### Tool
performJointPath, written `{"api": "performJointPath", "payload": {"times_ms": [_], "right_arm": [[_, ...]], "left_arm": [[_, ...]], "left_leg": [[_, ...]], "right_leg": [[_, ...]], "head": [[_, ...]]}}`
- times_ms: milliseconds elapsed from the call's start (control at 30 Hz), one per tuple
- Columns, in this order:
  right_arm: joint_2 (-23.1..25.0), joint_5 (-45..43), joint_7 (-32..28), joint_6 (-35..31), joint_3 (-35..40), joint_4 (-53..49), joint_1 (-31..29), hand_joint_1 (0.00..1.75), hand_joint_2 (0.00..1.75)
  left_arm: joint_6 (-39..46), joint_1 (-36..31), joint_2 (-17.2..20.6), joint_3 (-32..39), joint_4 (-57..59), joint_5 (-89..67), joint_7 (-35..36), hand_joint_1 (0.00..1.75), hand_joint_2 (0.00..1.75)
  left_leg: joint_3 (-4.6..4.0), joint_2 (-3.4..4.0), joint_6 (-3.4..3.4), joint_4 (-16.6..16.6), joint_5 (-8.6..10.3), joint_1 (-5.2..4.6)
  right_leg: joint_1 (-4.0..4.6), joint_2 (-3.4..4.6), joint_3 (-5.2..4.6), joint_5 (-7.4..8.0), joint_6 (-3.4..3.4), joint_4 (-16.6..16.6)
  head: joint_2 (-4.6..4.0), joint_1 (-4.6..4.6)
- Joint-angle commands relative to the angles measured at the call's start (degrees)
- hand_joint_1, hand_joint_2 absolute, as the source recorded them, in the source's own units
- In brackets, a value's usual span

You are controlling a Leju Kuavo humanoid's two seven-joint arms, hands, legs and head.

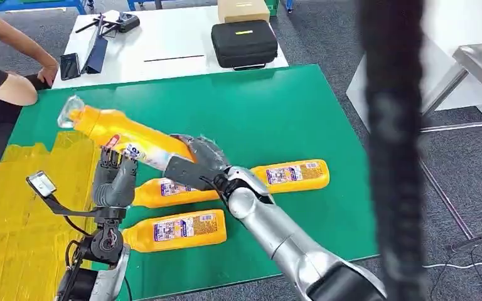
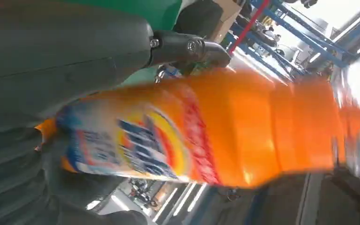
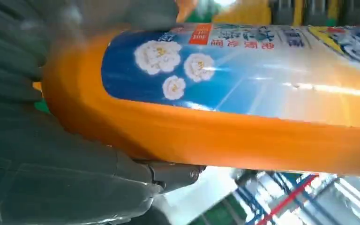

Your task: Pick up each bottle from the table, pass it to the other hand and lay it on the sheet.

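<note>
Nearest the head camera, the silver right arm (image 1: 282, 241) rises from the lower edge and ends in the right hand (image 1: 198, 164), which is wrapped around the base end of an orange bottle (image 1: 125, 135). That held bottle is lifted above the green counter (image 1: 276, 106), tilted, with its clear cap end pointing up toward the far left corner. Just beside it, the left hand (image 1: 114, 175) stands upright with its fingers (image 1: 109, 160) against the bottle's labelled middle, so both hands are on the same bottle. In the right wrist view, the right hand's grey cover (image 3: 51, 154) presses against the bottle's orange side (image 3: 225, 140) beneath a blue label with white flowers. From the left wrist, the bottle (image 2: 243, 131) runs across close behind the left hand's thumb (image 2: 187, 47), blurred, and how firmly that hand is closed on it cannot be told.

Three more orange bottles lie on their sides on the green counter beneath the hands: one to the right (image 1: 295, 174), one in the middle (image 1: 172, 191) partly behind the right hand, and one nearer the robot (image 1: 176, 230). A yellow sheet (image 1: 19, 219) covers the counter's left part, its right edge close to the nearer lying bottles. Beyond the green surface, a white counter (image 1: 163, 44) carries a black case (image 1: 245, 42). A person's arm (image 1: 22, 56) rests at the far left corner.
</note>
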Motion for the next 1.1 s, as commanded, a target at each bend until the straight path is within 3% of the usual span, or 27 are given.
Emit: {"api": "performJointPath", "payload": {"times_ms": [33, 200, 267, 367, 867, 1033, 1067, 1100], "right_arm": [[1.39, 3.75, 2.40, 0.63, 10.00, 9.06, -1.95, 1.75, 1.75], [2.24, 6.39, 4.33, 1.30, 14.01, 11.50, -2.74, 1.75, 1.75], [2.94, 16.08, 10.10, -3.26, 20.66, 12.51, -4.05, 1.75, 1.75], [4.27, 21.50, 13.95, -3.53, 25.09, 12.16, -3.95, 1.75, 1.75], [3.96, 21.67, 14.40, -3.35, 25.27, 11.88, -3.85, 1.75, 1.75], [4.32, 21.96, 14.85, -0.57, 26.84, 11.30, -3.32, 1.75, 1.75], [4.25, 21.98, 14.97, -0.61, 26.83, 11.35, -3.50, 1.75, 1.75], [4.16, 21.42, 15.22, -0.36, 26.38, 11.63, -3.80, 1.75, 1.75]], "left_arm": [[0.61, -2.29, 0.74, 0.11, 4.07, -0.33, 0.49, 0.00, 1.75], [0.10, -2.05, 0.55, -0.01, 3.62, 0.31, 1.50, 0.00, 1.75], [0.39, -2.32, 0.27, -0.32, 4.04, 0.15, 2.19, 0.00, 1.75], [3.36, -2.17, 0.37, -0.25, 3.26, -2.51, 1.31, 0.00, 1.75], [3.44, -2.20, 0.43, -0.06, 3.11, -2.52, 1.33, 0.00, 1.75], [4.28, -2.13, 0.47, 1.04, 2.88, -2.96, 1.58, 0.00, 1.75], [4.25, -2.10, 0.48, 1.08, 2.84, -2.96, 1.62, 1.54, 1.75], [3.75, -1.88, 0.63, 1.00, 2.50, -2.98, 1.62, 1.75, 1.75]], "left_leg": [[0.31, 0.06, -0.23, 0.02, -0.14, 0.09], [0.41, 0.12, -0.28, 0.05, -0.22, 0.11], [0.26, 0.05, -0.21, 0.01, -0.13, 0.06], [0.32, 0.10, -0.27, 0.06, -0.19, 0.10], [0.17, -0.05, -0.23, 0.04, -0.10, 0.11], [0.06, 0.04, -0.14, -0.03, -0.03, 0.05], [0.19, 0.00, -0.22, 0.01, -0.10, 0.10], [0.14, 0.01, -0.20, 0.01, -0.08, 0.10]], "right_leg": [[0.10, -0.06, 0.34, -0.12, -0.05, -0.02], [0.11, -0.03, 0.44, -0.18, -0.06, 0.00], [0.06, -0.12, 0.28, -0.14, -0.05, 0.00], [0.11, -0.07, 0.33, -0.17, -0.07, 0.03], [0.12, -0.26, 0.21, -0.16, -0.06, -0.01], [0.07, -0.13, 0.05, -0.07, -0.04, -0.05], [0.11, -0.22, 0.21, -0.16, -0.06, -0.02], [0.12, -0.20, 0.16, -0.12, -0.05, -0.04]], "head": [[0.00, 0.00], [0.00, 0.00], [0.00, -0.04], [0.00, -0.02], [0.00, 0.00], [0.00, -0.02], [0.00, 0.00], [0.00, -0.02]]}}
